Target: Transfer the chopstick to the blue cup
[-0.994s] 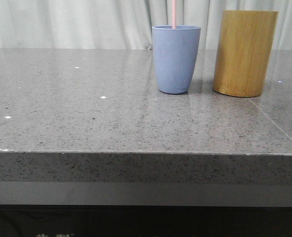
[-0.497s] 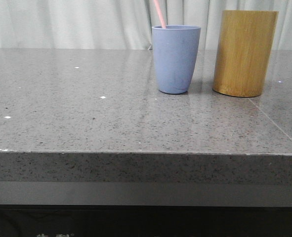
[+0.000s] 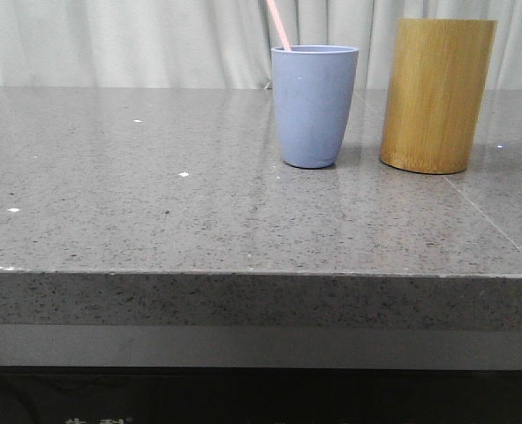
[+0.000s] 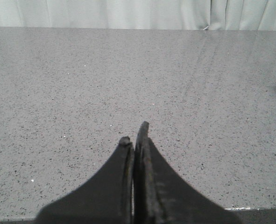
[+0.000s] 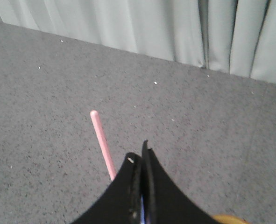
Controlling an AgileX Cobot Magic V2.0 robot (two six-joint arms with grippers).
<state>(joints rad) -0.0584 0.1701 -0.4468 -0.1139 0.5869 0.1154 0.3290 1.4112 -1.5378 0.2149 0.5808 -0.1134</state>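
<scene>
The chopstick (image 3: 279, 25) stands inside the blue cup (image 3: 314, 106), its upper end leaning toward the left side of the tabletop and rising past the cup rim. From the right wrist view the chopstick (image 5: 102, 144) shows as a pale pink shaft slanting away from the right gripper (image 5: 140, 158); the stick is beside the fingers, not between them. The cup stands near the far edge of the tabletop (image 3: 155, 194), toward its right half. A bamboo cylinder (image 3: 437, 95) stands just beside the cup, nearer the right edge, apart from it.

Right gripper: jaws together, holding nothing, positioned above the cup. Left gripper (image 4: 135, 142): jaws together, empty, over bare tabletop well apart from both containers; a sliver of blue, probably the cup, shows at the margin of the left wrist view.

Step in hand, as judged: the transfer appears complete, with the stick deposited and released. The next move calls for lifting the right arm straight clear of the cup, avoiding contact with the leaning shaft, which could tip the light cup.
</scene>
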